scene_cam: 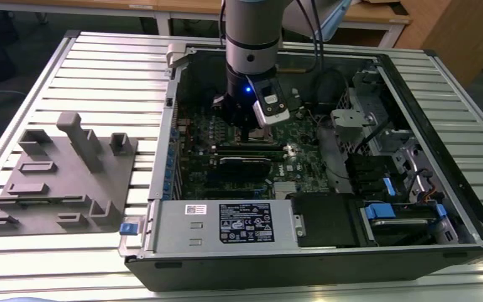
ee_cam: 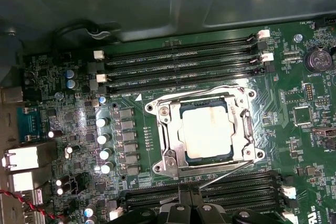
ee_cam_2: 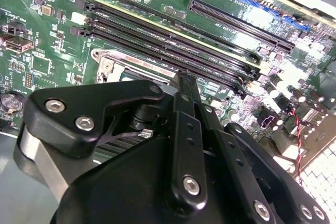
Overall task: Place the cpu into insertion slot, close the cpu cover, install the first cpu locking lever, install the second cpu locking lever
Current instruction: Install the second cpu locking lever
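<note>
The cpu [ee_cam: 206, 131] sits flat in the insertion slot [ee_cam: 242, 129], its pale metal top showing through the window of the cpu cover [ee_cam: 170, 129], which looks to be lying down over it as a silver frame. A thin wire lever runs along the socket's edge on the side nearest the gripper, angling out towards it; whether it is hooked under its catch I cannot make out. Rows of long black memory slots [ee_cam: 181, 69] flank the socket on 2 opposite sides.

The gripper [ee_cam_2: 184, 77] hangs directly above this spot, and in the second wrist view its fingers come together to a narrow tip, clenched on nothing, just over the socket's near edge. In the exterior view the arm [scene_cam: 253, 38] stands upright inside the open computer case [scene_cam: 309, 267], the gripper low over the motherboard [scene_cam: 296, 135].
</note>
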`<act>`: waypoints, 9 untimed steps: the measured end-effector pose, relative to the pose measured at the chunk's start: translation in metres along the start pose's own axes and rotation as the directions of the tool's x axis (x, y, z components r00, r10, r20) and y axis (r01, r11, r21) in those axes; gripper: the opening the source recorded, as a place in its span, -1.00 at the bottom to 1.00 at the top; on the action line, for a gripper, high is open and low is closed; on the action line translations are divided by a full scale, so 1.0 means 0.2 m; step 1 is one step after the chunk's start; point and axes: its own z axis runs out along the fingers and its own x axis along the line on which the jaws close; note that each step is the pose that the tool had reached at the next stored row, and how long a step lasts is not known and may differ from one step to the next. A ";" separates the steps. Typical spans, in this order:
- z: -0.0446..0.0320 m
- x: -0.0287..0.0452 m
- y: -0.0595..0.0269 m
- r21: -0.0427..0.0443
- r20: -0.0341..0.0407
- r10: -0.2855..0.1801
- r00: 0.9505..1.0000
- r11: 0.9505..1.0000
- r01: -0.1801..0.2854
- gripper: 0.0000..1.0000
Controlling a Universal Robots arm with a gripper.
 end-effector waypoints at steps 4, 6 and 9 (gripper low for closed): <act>0.009 0.000 0.000 0.000 0.000 0.000 1.000 1.000 0.000 -0.79; 0.017 0.001 0.000 0.000 0.000 0.000 1.000 1.000 0.000 -0.79; 0.026 0.001 -0.001 0.000 0.000 0.000 1.000 1.000 0.000 -0.79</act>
